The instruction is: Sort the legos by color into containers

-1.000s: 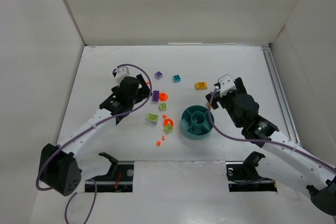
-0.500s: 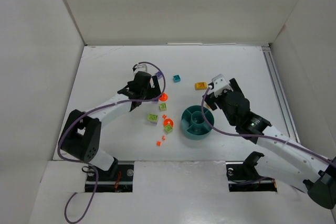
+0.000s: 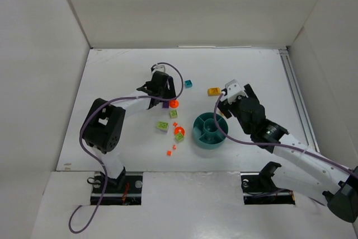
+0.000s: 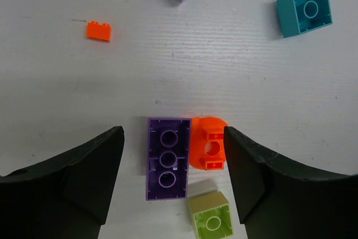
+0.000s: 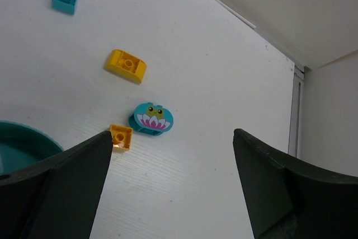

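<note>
My left hand (image 4: pixel 173 158) has swung in over the purple brick (image 4: pixel 166 158) and is spread open astride it on the tabletop (image 3: pixel 117 99), left of and beyond the dish (image 3: pixel 209 143). I judge a grasp comes next. My right hand (image 5: pixel 172 138) hovers open and empty beside the dish.

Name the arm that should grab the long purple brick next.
Left. The left gripper has its open jaws either side of the purple brick, with the orange piece beside it. The right gripper hangs by the teal dish, away from that brick.
</note>
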Robot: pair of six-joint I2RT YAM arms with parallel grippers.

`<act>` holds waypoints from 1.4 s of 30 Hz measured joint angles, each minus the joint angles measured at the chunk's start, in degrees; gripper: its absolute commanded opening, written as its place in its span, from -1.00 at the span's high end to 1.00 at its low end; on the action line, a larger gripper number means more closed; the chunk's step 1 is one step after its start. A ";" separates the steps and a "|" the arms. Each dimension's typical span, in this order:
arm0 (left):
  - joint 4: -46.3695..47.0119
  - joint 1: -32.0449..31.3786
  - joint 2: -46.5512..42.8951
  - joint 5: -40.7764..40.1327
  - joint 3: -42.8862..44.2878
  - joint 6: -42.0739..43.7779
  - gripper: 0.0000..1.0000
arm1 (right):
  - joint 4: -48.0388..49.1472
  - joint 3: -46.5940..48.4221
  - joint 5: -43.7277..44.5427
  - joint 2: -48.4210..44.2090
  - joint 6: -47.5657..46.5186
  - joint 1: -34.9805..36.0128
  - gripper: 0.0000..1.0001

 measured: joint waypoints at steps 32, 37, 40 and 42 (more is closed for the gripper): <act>-3.72 -1.27 -4.85 -2.91 0.13 0.04 0.83 | -1.44 -0.11 0.28 -0.13 1.99 -0.44 -0.85; 0.35 -7.28 -18.03 1.29 -3.63 3.26 0.75 | -2.47 -0.79 0.17 -5.53 3.02 -0.44 -0.85; 4.15 -10.73 -24.85 6.75 -7.56 4.35 0.73 | -4.04 -1.38 0.15 -9.31 3.98 -0.44 -0.85; 5.86 -12.44 -27.65 9.22 -9.84 4.15 0.69 | -4.85 -2.01 0.15 -11.78 4.48 -0.44 -0.85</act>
